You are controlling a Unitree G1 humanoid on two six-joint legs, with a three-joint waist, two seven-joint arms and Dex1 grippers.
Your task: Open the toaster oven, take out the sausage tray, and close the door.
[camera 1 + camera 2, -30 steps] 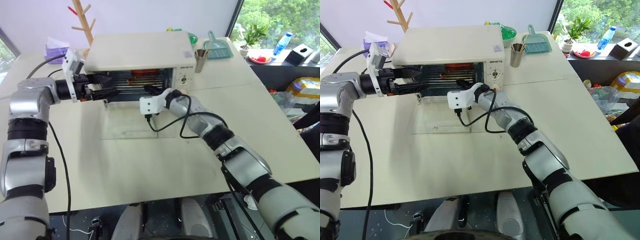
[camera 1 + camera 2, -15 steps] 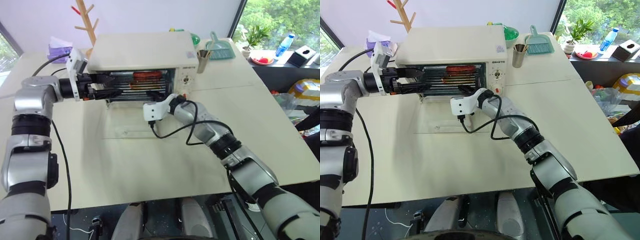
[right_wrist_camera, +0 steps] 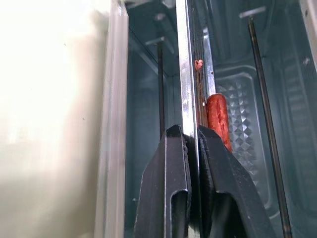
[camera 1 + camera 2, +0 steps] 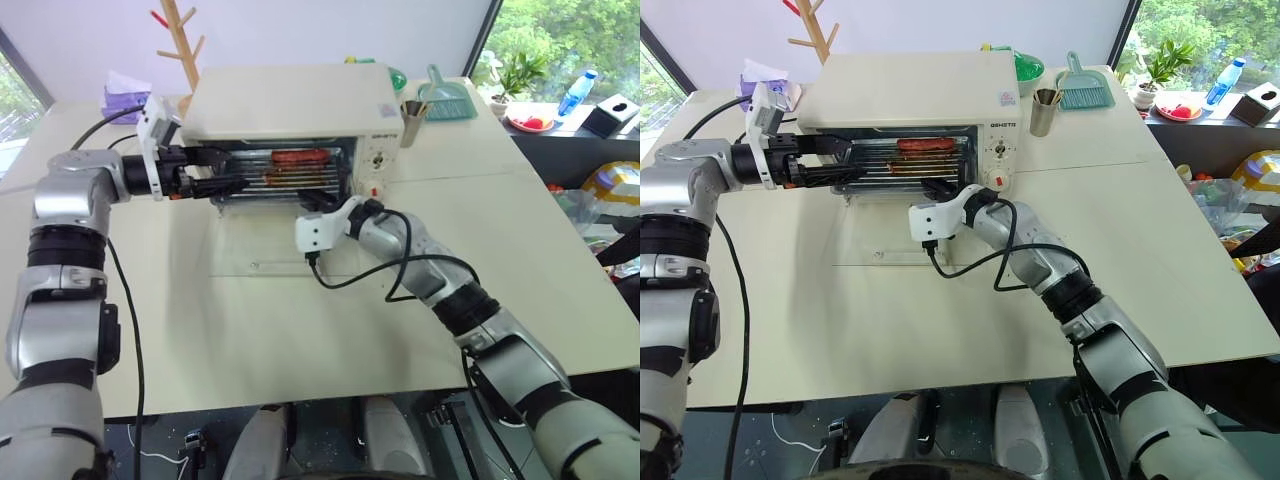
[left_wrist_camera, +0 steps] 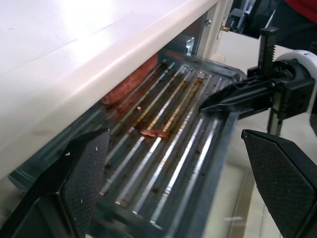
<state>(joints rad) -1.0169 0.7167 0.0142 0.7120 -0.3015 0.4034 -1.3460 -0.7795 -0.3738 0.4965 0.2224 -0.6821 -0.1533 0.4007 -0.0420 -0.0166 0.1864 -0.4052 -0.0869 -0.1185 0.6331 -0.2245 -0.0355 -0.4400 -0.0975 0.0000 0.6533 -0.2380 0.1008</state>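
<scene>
The cream-white toaster oven (image 4: 290, 100) stands at the back of the table with its glass door (image 4: 250, 245) folded down flat in front of it. Inside lies the ribbed silver sausage tray (image 5: 163, 158) with a red-orange sausage (image 4: 300, 156) at its back. My right gripper (image 4: 308, 197) is shut on the tray's front rim (image 3: 183, 59), near its right end. At the left end of the oven mouth my left gripper (image 4: 232, 170) stands open, its fingers (image 5: 84, 168) spread wide on either side of the tray's left part without touching it.
A metal cup (image 4: 410, 108) with sticks and a teal dustpan (image 4: 447, 100) stand right of the oven. A wooden rack (image 4: 183, 40) and a purple box (image 4: 125, 95) are at the back left. My right wrist cable (image 4: 360, 275) loops over the table.
My right gripper has drawn back a little from the oven with the tray rim in it. The left gripper has stayed in place. The camera view has shifted.
</scene>
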